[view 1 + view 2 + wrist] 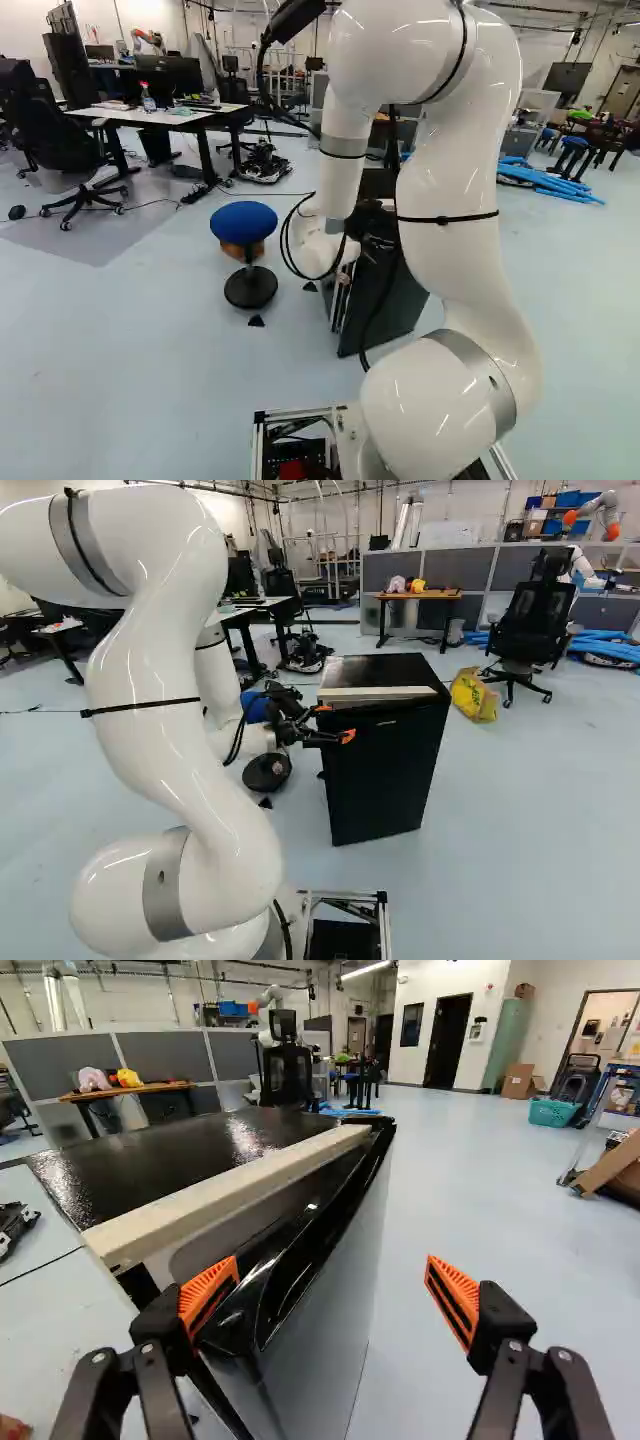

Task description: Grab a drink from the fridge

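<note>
One white arm extends from the base toward a black fridge, which stands upright on the pale floor, slightly right of center in the right base view. Its claw is located at the near left upper corner of the fridge. Condition of claw: released, with the two fingers set wide apart. One orange pad is positioned at the near top corner of the fridge door; contact between them cannot be determined. The opposite pad is clear of the fridge, above open floor. A cream strip lies along the door-side top edge of the fridge. Adjacent items: a blue-seated stool to the left of the fridge; a yellow bag on the floor to its right; a black office chair farther right; a wooden desk beyond, carrying a pink item and a yellow item.
</note>
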`<state>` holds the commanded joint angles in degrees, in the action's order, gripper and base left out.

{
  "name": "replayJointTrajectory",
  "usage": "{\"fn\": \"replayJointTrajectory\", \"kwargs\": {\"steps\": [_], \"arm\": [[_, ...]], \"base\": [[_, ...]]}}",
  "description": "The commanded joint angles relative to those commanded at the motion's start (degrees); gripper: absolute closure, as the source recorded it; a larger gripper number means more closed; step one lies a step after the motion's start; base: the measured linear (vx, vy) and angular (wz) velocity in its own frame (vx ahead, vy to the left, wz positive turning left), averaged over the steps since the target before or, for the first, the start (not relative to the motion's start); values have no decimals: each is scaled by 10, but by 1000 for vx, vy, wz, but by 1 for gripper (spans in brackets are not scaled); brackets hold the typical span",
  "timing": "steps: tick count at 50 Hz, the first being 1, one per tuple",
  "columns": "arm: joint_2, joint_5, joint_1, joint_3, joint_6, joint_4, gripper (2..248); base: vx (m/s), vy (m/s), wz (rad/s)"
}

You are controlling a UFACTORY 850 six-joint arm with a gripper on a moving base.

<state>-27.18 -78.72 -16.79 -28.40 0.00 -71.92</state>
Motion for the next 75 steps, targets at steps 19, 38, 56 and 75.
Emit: {"fn": "replayJointTrajectory", "kwargs": {"steps": [19,38,56,75], "arm": [[16,0,-7,29,0,-31,3],[35,0,-16,64,0,-66,3],[58,0,-30,108,0,-101,3],[76,0,-38,146,0,-141,3]], "base": [[0,0,0],[0,0,0],[0,0,0],[0,0,0]]}}
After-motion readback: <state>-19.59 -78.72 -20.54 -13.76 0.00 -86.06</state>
